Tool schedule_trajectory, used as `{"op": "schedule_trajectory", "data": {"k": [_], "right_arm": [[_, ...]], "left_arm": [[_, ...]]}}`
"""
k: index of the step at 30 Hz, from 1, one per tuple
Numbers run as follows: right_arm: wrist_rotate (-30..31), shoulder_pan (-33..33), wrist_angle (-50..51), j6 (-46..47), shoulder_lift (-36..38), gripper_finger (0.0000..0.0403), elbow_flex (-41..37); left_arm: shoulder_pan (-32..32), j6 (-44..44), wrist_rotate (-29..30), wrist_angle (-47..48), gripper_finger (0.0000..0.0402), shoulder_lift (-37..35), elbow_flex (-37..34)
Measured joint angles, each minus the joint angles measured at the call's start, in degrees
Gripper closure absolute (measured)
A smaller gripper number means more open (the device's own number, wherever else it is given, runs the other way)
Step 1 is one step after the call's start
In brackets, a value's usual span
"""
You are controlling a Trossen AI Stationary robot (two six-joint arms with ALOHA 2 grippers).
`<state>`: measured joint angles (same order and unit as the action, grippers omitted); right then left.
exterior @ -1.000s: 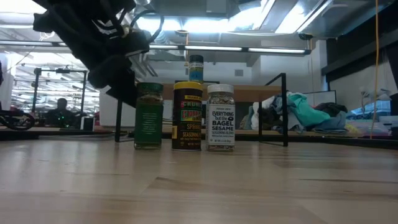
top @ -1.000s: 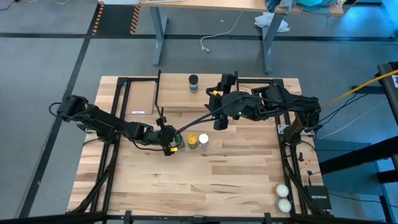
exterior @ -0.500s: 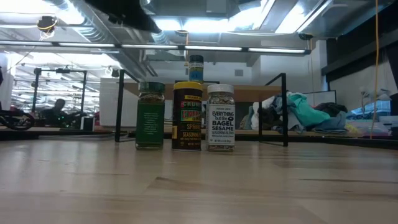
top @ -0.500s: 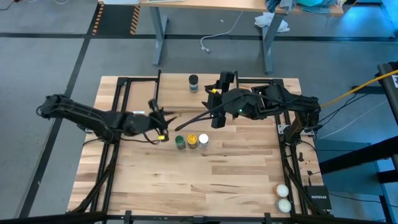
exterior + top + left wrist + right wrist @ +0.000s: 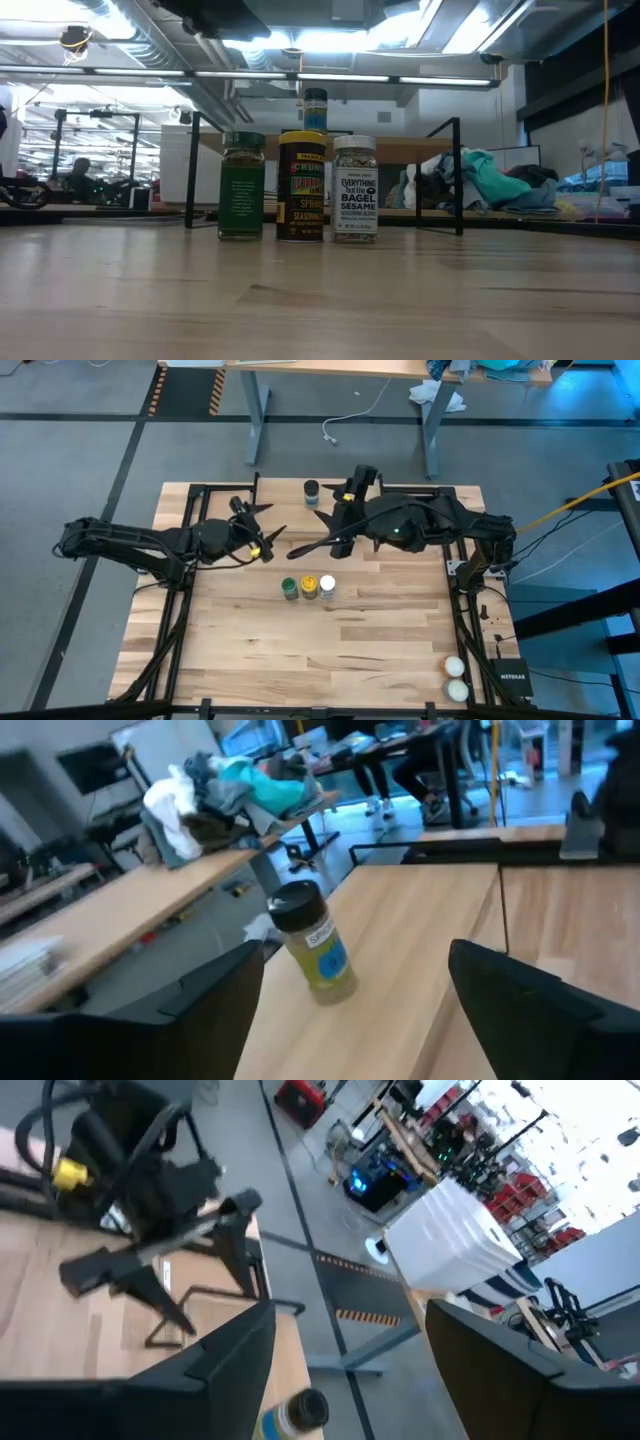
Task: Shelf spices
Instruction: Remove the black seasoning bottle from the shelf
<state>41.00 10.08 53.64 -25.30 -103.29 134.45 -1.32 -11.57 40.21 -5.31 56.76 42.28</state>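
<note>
Three spices stand in a row on their bases at the table's middle: green-lidded, yellow-lidded and white-lidded. In the low view they are green, yellow and white. The black-lidded jar stands upright on the shelf, and shows in the left wrist view. My left gripper hovers open over the shelf's left part, with the black-lidded jar ahead of it. My right gripper hovers open beside it, with nothing between its fingers.
Two whitish balls and a black box lie at the table's near right corner. The shelf's black metal legs rise behind the row of jars. Bare tabletop lies near of the jars.
My left gripper has drawn away from the green-lidded jar, rising and going toward the far edge over the shelf, and it has opened. The jar stays upright where it was. My right gripper has shifted a little toward the table's left.
</note>
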Motion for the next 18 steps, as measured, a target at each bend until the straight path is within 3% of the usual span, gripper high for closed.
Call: {"op": "schedule_trajectory", "data": {"k": [7, 9, 14, 18], "right_arm": [[-2.9, -5.5, 5.8, 3.0, -2.7, 0.0139, 0.0], [-7.3, -8.5, 6.2, 4.2, -4.0, 0.0138, 0.0], [-25.3, -16.0, 6.3, 8.6, -7.3, 0.0109, 0.0], [-28.3, -20.2, 6.6, 8.8, -9.2, 0.0075, -0.1]], "left_arm": [[-1.9, 5.5, 0.7, 4.3, 0.0085, -1.5, 1.6], [-2.4, 5.6, 1.2, 6.0, 0.0085, -2.6, 2.4], [-3.6, 4.9, 3.0, 9.7, 0.0085, -6.8, 2.7], [-3.6, 5.8, 3.4, 13.8, 0.0085, -10.2, 2.7]]}}
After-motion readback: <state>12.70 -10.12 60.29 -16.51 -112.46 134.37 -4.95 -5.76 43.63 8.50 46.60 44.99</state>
